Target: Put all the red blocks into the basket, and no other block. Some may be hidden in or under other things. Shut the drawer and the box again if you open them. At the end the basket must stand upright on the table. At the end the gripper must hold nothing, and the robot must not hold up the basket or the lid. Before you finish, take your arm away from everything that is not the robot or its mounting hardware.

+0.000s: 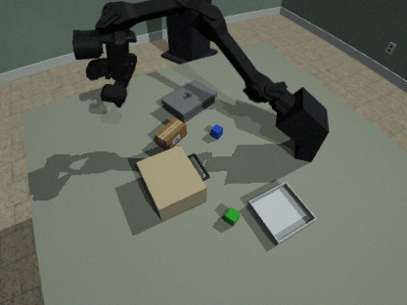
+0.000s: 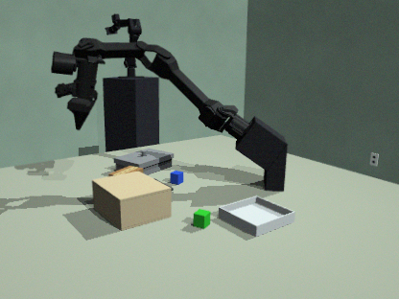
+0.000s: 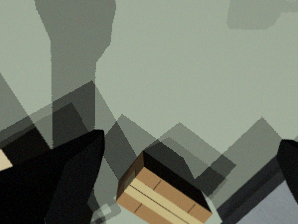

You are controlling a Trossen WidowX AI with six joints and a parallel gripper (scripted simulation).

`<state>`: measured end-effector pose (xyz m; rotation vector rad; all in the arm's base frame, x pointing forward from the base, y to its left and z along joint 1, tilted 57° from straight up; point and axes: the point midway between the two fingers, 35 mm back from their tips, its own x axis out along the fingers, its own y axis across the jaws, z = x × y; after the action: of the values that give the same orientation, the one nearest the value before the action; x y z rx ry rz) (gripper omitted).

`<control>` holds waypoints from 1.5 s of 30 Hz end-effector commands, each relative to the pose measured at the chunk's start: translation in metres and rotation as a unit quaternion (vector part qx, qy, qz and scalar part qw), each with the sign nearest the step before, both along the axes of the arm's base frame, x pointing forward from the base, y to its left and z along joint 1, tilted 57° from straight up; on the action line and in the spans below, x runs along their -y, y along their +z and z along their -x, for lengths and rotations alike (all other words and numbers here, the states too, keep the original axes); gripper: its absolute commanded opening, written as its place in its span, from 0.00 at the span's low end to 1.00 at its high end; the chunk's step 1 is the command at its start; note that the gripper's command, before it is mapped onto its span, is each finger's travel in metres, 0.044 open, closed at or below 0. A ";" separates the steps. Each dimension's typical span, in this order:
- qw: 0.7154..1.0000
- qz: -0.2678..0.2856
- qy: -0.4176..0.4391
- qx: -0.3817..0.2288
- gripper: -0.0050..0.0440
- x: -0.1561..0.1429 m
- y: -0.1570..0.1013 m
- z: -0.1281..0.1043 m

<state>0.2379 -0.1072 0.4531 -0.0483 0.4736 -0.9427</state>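
Observation:
No red block shows in any view. The basket, a shallow light grey tray (image 1: 279, 212) (image 2: 256, 213), stands upright and empty at the right. My gripper (image 1: 116, 103) (image 2: 79, 127) (image 3: 190, 143) is open and empty, high above the table at the back left. A tan drawer cabinet (image 1: 171, 181) (image 2: 129, 187) has a dark handle (image 1: 205, 173) on the side toward the arm's base; its drawer looks shut. A grey box (image 1: 182, 103) (image 2: 139, 161) (image 3: 272, 202) with a knobbed lid stands at the back. The insides of cabinet and box are hidden.
A brown parcel (image 1: 170, 134) (image 2: 127, 171) (image 3: 167, 196) lies between the cabinet and the grey box. A blue block (image 1: 216, 132) (image 2: 176, 177) lies right of the parcel. A green block (image 1: 232, 216) (image 2: 201, 218) lies between the cabinet and the basket.

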 end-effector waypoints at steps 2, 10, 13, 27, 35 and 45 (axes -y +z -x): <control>1.000 0.000 0.000 0.000 0.92 0.000 0.000 0.000; 1.000 0.000 0.000 0.000 0.92 0.000 0.000 0.000; 1.000 0.000 0.000 0.000 0.92 0.000 0.000 0.000; 0.977 -0.032 0.048 -0.204 1.00 0.067 -0.057 0.035; 0.960 -0.046 0.091 -0.261 1.00 0.090 -0.082 0.074; 0.934 -0.017 0.178 -0.309 1.00 0.115 -0.119 0.150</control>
<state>0.1270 -0.2104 0.3476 -0.2917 0.9927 -0.5769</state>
